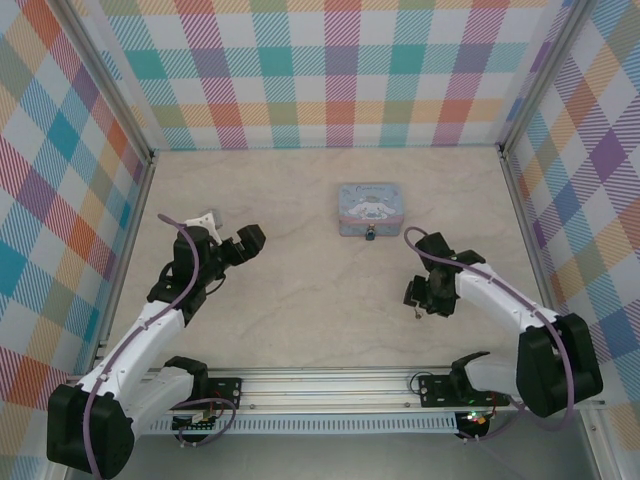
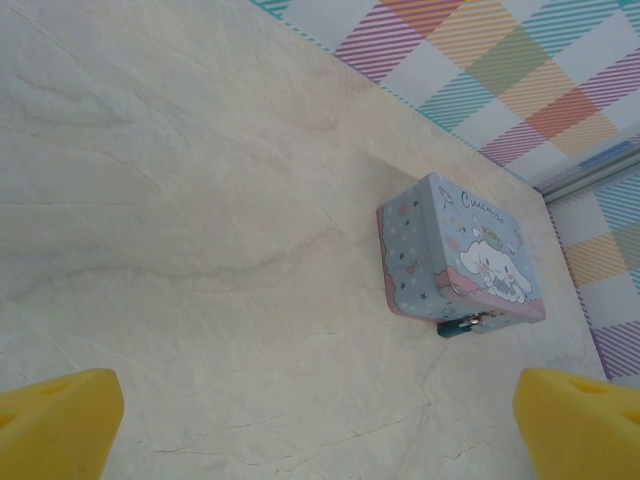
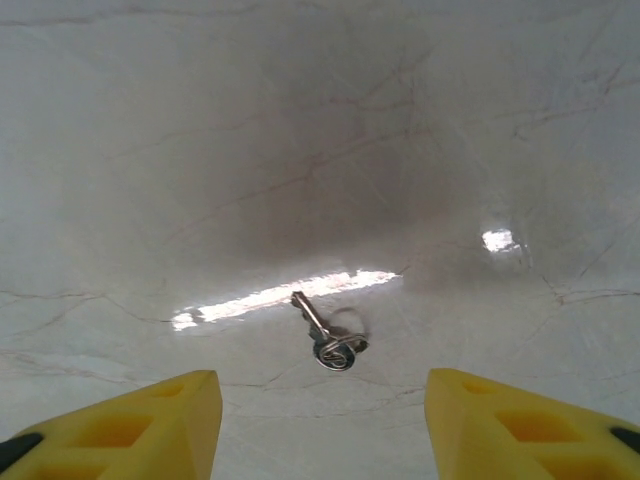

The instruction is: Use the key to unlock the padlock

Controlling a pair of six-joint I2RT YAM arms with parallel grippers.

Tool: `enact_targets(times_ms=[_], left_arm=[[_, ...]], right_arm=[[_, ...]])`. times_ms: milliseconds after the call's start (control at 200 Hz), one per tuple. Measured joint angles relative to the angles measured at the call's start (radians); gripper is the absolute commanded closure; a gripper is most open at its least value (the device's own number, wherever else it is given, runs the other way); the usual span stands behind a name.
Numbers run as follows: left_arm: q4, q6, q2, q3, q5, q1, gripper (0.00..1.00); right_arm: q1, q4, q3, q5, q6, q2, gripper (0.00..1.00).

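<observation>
Key [image 3: 325,336] loose on the desk [image 1: 300,310], padlock [image 2: 460,325] at the shut tin [image 2: 462,252].
The padlock hangs at the tin's near edge; the lid is down, contents unseen. The key lies flat, nearer than the tin and to its right, between the right pincer's [image 3: 320,425] spread fingers, untouched. Left of the tin, the left pincer [image 2: 320,425] gapes wide.

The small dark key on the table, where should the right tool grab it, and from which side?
Probably the ringed head of the small dark metal key, pinched from straight above by the right tool. It lies flat on the pale table, leaving no side to get under, and the head is its bulkiest part.
</observation>
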Motion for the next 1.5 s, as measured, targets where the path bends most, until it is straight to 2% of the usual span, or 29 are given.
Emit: enact_targets(times_ms=[300, 580, 1210, 1500], left_arm=[[0.000, 0.000, 0.013, 0.000, -0.007, -0.002, 0.00], [-0.008, 0.000, 0.013, 0.000, -0.015, -0.002, 0.00], [-0.033, 0.000, 0.026, 0.005, -0.019, -0.002, 0.00], [-0.047, 0.000, 0.026, 0.005, -0.023, -0.007, 0.00]], right_arm=[[0.040, 0.031, -0.002, 0.039, 0.054, 0.098, 0.54], [0.051, 0.032, -0.003, 0.056, 0.079, 0.111, 0.58], [0.057, 0.042, -0.022, 0.056, 0.097, 0.130, 0.84], [0.058, 0.042, -0.023, 0.053, 0.097, 0.130, 0.81]])
